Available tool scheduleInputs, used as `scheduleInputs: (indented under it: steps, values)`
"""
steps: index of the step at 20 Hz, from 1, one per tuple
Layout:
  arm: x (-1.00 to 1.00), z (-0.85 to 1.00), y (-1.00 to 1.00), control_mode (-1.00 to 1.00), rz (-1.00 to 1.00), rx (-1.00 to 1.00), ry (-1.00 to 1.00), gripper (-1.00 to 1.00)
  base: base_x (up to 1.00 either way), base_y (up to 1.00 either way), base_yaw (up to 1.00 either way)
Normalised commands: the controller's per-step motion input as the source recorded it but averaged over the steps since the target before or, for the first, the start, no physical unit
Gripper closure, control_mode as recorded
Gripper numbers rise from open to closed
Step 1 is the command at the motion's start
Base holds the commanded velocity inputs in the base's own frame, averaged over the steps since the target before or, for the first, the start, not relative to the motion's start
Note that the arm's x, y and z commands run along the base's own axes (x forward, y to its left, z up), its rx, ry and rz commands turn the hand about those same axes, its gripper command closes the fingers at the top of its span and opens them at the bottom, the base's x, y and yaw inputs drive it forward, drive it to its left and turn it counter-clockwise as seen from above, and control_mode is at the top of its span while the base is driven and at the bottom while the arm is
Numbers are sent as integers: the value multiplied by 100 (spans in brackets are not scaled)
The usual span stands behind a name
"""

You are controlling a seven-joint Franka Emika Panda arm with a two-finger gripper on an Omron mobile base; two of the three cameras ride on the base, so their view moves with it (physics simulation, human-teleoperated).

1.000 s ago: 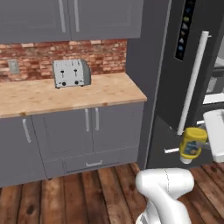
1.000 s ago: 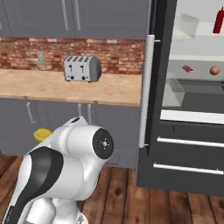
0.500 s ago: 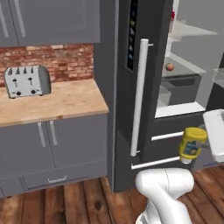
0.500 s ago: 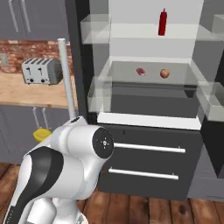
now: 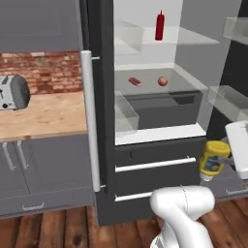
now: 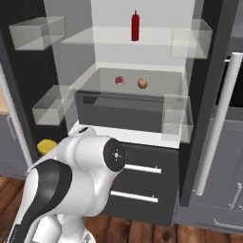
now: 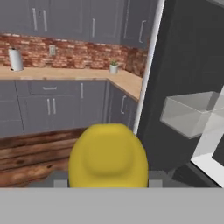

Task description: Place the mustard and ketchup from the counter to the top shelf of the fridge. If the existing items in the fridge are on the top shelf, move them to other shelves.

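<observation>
While the slim ketchup [image 5: 159,26] stands on clear glass, the hand [image 5: 227,154] grips the squat mustard [image 5: 213,159].

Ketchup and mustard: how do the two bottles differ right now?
The ketchup is slim and red; the mustard is squat and yellow. The ketchup stands upright on the top shelf of the fridge; the mustard is low, outside it, held in the gripper. The ketchup stands free of the robot. Both are squeeze bottles.
</observation>
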Motion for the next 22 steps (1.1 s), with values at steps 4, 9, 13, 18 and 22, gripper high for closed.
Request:
scheduleInputs:
  steps: [4,9,13,18,22]
  values:
    - [0,0,0,100,0,0,0,100,82,-1,1]
    - [0,0,0,100,0,0,0,100,96,1,0]
    - [0,0,0,100,0,0,0,100,86,1,0]
    - [0,39,0,-100,-6,0,0,100,25,5,-1]
    - [7,100,0,-100,-22,0,-4,100,0,0,0]
